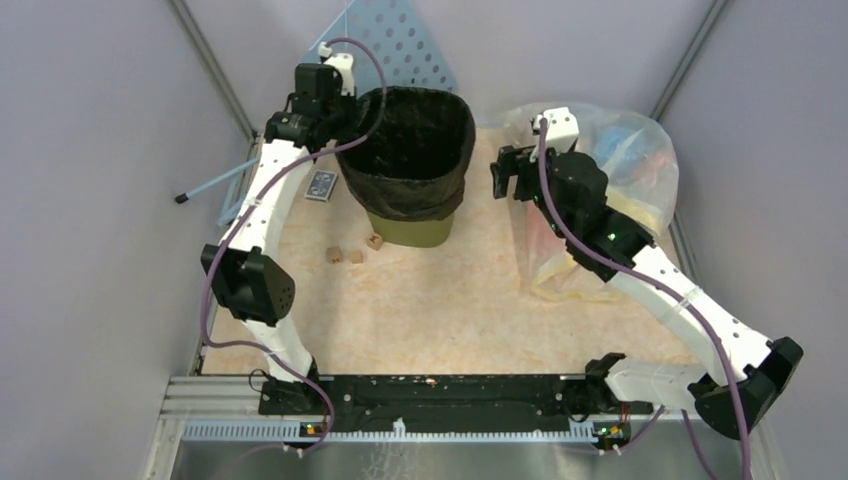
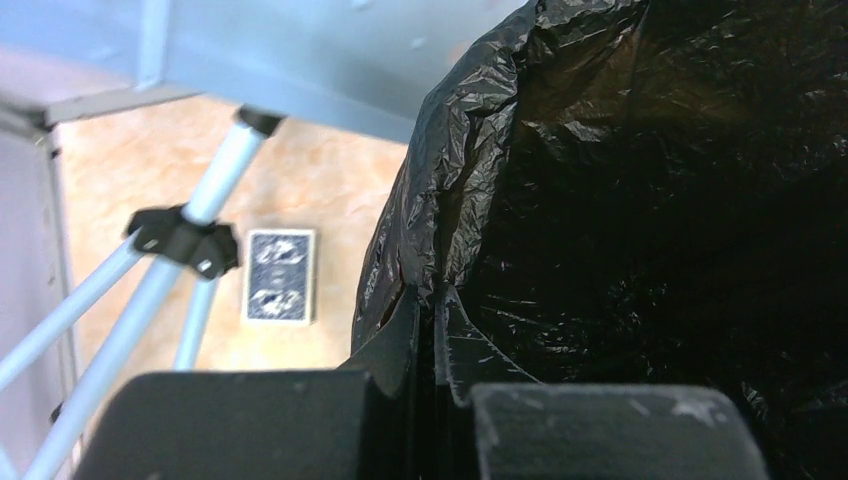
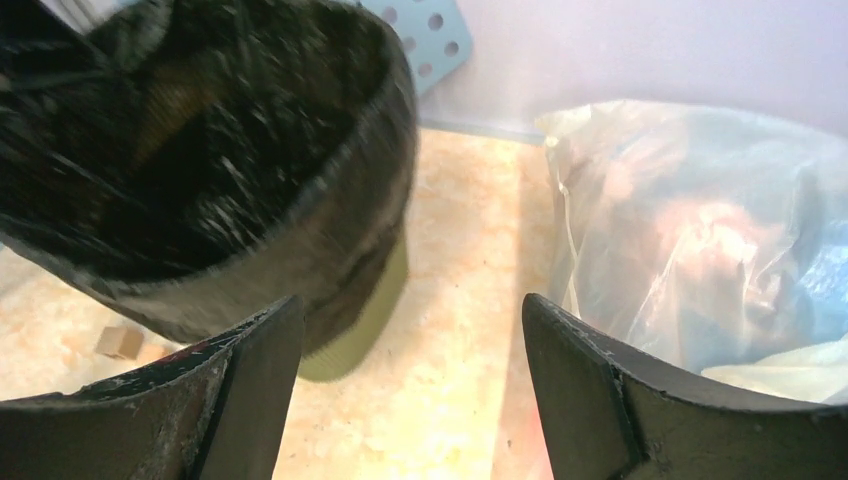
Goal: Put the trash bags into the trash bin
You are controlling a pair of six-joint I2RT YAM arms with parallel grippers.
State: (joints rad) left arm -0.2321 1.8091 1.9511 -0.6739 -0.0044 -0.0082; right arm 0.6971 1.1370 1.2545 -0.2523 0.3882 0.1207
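Trash bag (image 1: 408, 195), black and crinkled, lines the olive trash bin (image 1: 410, 233) at rear centre of the tan bench (image 1: 440, 310). Its mouth faces up, and its cuff is folded out over the rim and hangs most of the way down the solid sides. Only the bin's base shows below. Bag and bin share one upright axis.

Biggest neighbour is a clear bag (image 1: 625, 150) of colourful rubbish, slumped at bench R, apart from the bin. Yellow & blue scraps show thru the film. Inside the bin only the liner can be made out, and the interior is too dark to rule out more.

L arm (image 1: 270, 190) is the nearer one. L gripper (image 2: 432, 312) sits at the bin's L rear rim, jaws clenched on a fold of the cuff w/ plastic pinched btwn them. R gripper (image 3: 412, 305) hangs btwn bin and clear bag, jaws released and spread wide, nothing in them. The bin's R rim lies to their L, near but not touching.

Judgement: task looks nearly done. What's left is prob. seating the cuff. That turns on the L-rim pinch, w/ the R side free to take the opposite edge.

Smaller items:
- pale blue perforated board (image 1: 400, 40) behind the bin
- pale blue rods (image 1: 215, 185) at bench L edge
- a card deck (image 1: 320, 185) just L of the bin
- three small wooden blocks (image 1: 356, 256) on the bench near its base
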